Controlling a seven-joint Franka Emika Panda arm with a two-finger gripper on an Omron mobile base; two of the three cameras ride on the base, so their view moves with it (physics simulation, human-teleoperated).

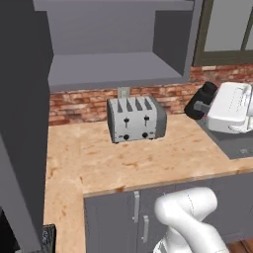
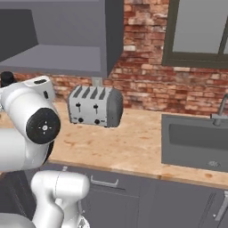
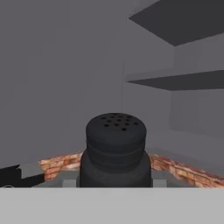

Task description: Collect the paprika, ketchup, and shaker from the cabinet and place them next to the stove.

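The shaker (image 3: 116, 144), a small black cylinder with a perforated top, stands upright right in front of the hand camera. My gripper (image 3: 116, 183) is shut on its lower body, and my fingertips show at both sides of the shaker. Behind it is the grey cabinet (image 3: 183, 81) with bare shelves. The base views show the same cabinet (image 1: 113, 69) (image 2: 67, 58) open above the counter, its lower shelf bare. The paprika and ketchup are out of view. A dark textured corner (image 1: 48, 238) at the lower left may be the stove's edge.
A silver four-slot toaster (image 1: 136, 118) (image 2: 95, 106) stands on the wooden counter (image 1: 148, 163) against the brick wall. The open cabinet door (image 1: 20, 123) hangs at the left. A grey sink (image 2: 196, 142) with a faucet lies to the right, under a window.
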